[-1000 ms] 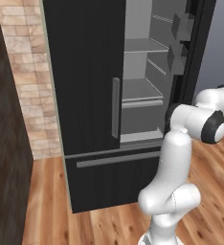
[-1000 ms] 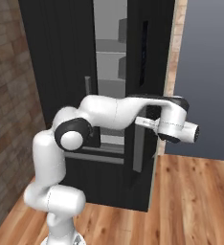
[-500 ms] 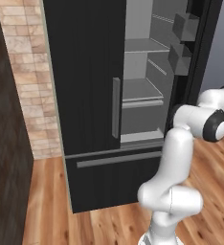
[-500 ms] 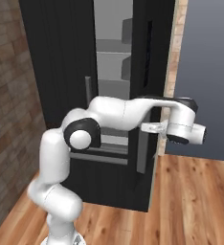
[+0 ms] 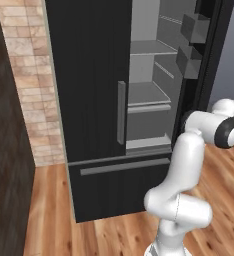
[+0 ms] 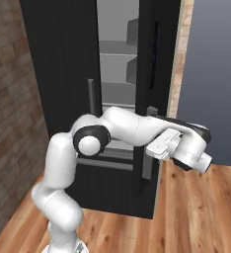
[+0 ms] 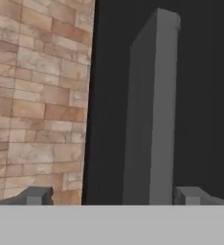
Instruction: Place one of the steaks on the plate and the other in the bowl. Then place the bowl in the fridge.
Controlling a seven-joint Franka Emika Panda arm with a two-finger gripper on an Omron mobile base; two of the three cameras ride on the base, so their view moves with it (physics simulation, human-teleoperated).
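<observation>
A wooden plank floor (image 5: 49,210) in warm orange-brown tones runs across the room. A wall of pale tan and pink brick (image 5: 26,85) stands at the back, and it shows again as a narrow strip (image 6: 179,54) in the right base view. A darker brown brick wall (image 5: 6,165) closes the left side. To the right lies a plain blue-grey wall (image 6: 216,74). The light is even and soft.

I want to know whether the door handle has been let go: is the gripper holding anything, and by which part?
Nothing is held. The gripper is open, its fingertips apart either side of the fridge's grey handle, not clamped on it.
</observation>
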